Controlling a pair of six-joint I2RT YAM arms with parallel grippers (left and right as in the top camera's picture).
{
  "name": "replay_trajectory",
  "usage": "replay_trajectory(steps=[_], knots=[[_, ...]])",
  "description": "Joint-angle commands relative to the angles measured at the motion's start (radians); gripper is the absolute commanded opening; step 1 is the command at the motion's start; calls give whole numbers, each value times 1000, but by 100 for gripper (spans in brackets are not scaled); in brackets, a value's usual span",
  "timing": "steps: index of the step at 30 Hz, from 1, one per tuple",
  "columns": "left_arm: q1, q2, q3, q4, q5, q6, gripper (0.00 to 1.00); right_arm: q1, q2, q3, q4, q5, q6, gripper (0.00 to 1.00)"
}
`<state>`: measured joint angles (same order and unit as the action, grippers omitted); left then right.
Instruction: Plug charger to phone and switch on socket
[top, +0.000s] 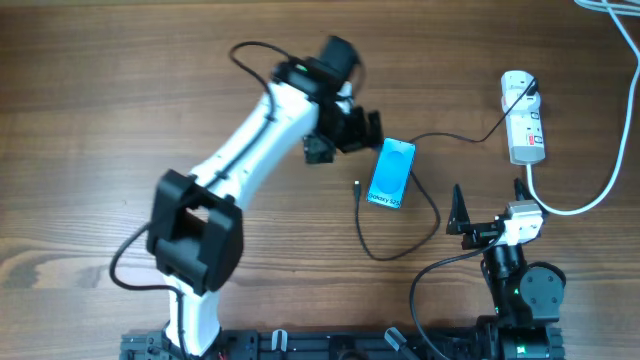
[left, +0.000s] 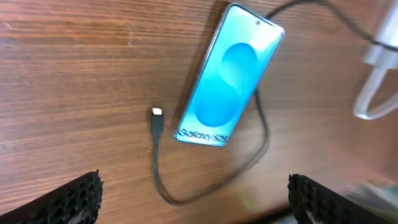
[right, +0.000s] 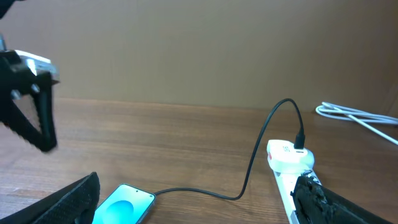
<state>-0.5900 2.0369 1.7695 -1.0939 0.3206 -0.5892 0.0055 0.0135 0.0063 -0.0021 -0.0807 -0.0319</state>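
The phone (top: 392, 173) lies flat on the table, teal screen up, "Galaxy" end toward the front. The charger (top: 432, 215), a thin black cable, runs from its black plug in the socket (top: 523, 118), passes the phone and loops round to a metal tip (top: 357, 186) lying left of the phone, not touching it. My left gripper (top: 345, 140) is open and empty, above and left of the phone. In the left wrist view the phone (left: 230, 78) and tip (left: 157, 115) lie ahead of the open jaws (left: 194, 180). My right gripper (top: 488, 205) is open and empty, in front of the socket (right: 289, 158).
A thick white cord (top: 600, 190) loops from the socket toward the right table edge and the back right corner. The right wrist view shows the phone (right: 124, 205) at lower left and the left arm's gripper (right: 28, 106) at far left. The table is bare wood elsewhere.
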Motion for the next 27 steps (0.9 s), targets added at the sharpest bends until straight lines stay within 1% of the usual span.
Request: replay_trajectory(steps=[1,6,13,18,22,27], knots=[[-104,-7,18,48,-251,-48,100,-4,-9,-1,3,13,-3,100],[-206,72,18,90,-360,-48,100,-4,-9,-1,3,13,-2,100],[-241,185,18,130,-352,-47,100,-4,-9,-1,3,13,-2,100],[-264,191,18,184,-364,-42,100,-4,-9,-1,3,13,-2,100],[-264,210,18,248,-368,10,100,-4,-9,-1,3,13,-2,100],[-264,259,18,256,-368,36,100,-4,-9,-1,3,13,-3,100]])
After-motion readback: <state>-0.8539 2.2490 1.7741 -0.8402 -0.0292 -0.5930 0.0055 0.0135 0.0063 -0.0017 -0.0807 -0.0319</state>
